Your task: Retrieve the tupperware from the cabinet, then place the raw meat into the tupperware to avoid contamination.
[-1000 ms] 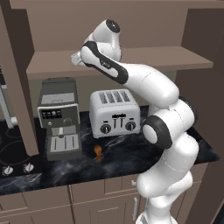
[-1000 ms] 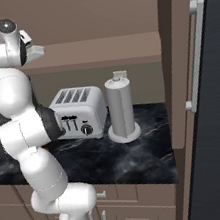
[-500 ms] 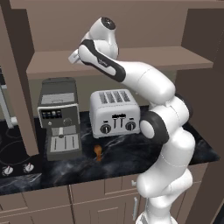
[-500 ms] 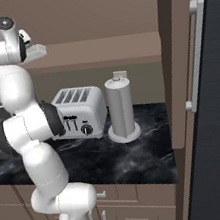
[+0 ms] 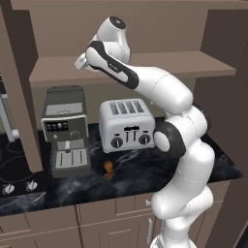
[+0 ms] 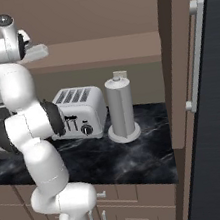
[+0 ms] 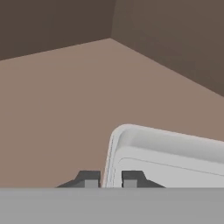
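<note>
Pinching the tupperware (image 7: 175, 162) by its rim at 9 o'clock, the fingers (image 7: 132, 178) sit narrowly closed up on the cabinet (image 5: 145, 65) shelf. Such a thin edge hold could let the container tilt or slip during withdrawal; the raw meat (image 5: 108, 168) waits on the surface (image 5: 145, 169) below.

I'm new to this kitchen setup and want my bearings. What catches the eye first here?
The white arm reaches up to the open cabinet shelf, where the gripper is closed on the rim of the white tupperware. Below on the dark counter sit a silver toaster and a coffee machine, with the tiny raw meat in front between them.
</note>
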### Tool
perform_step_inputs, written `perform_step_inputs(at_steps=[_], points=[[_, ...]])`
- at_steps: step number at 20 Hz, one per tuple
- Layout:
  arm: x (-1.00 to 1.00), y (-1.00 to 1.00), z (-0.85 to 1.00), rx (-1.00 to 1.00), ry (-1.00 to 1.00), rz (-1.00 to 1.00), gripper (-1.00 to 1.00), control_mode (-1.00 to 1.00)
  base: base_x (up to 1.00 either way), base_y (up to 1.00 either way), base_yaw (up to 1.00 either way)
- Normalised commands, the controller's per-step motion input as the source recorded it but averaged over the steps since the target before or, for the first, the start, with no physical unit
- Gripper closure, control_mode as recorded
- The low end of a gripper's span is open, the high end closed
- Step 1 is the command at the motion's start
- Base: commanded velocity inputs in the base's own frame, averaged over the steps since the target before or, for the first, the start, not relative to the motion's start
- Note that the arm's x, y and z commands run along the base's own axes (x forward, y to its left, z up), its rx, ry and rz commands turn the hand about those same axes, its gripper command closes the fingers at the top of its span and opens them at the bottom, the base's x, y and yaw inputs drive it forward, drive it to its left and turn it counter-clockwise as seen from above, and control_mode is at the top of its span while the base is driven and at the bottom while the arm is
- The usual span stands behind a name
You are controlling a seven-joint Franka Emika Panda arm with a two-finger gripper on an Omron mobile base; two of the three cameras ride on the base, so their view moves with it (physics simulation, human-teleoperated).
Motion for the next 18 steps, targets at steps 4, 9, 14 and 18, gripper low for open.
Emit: perform_step_inputs(at_steps=[4, 9, 14, 18], points=[[-0.02, 0.0, 0.0, 0.0, 0.0, 0.0, 1.0, -1.0, 0.0, 0.0, 0.0], [-0.12, 0.0, 0.0, 0.0, 0.0, 0.0, 1.0, -1.0, 0.0, 0.0, 0.0], [-0.19, -0.03, 0.0, 0.0, 0.0, 0.0, 1.0, -1.0, 0.0, 0.0, 0.0], [-0.22, -0.08, 0.0, 0.0, 0.0, 0.0, 1.0, -1.0, 0.0, 0.0, 0.0]])
